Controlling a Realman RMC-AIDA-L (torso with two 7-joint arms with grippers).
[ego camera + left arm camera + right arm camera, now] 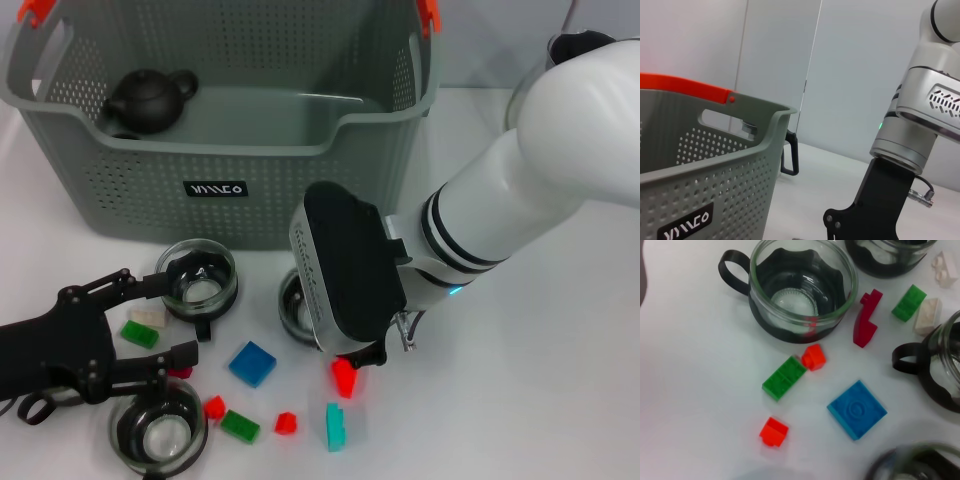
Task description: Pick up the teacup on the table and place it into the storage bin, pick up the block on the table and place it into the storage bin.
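Note:
The grey perforated storage bin (215,150) (695,175) stands at the back of the table. Four glass teacups stand in front of it: one (200,280) (940,365) at my left gripper's upper finger, one (158,430) (802,290) at the front left, one mostly hidden under my left gripper, and one (292,305) half hidden under my right gripper. My left gripper (172,318) is open, with a green block (140,333) (909,302) and a white block (147,313) on the table well below it. My right gripper (362,352) is closing at the half-hidden teacup. It does not grip the red block beside it.
A black teapot (150,98) sits inside the bin. Loose on the table lie a blue tile (252,363) (857,409), small red blocks (286,422) (772,432), a green block (240,427) (784,377) and a teal piece (335,425). A black handle (790,155) shows past the bin's corner.

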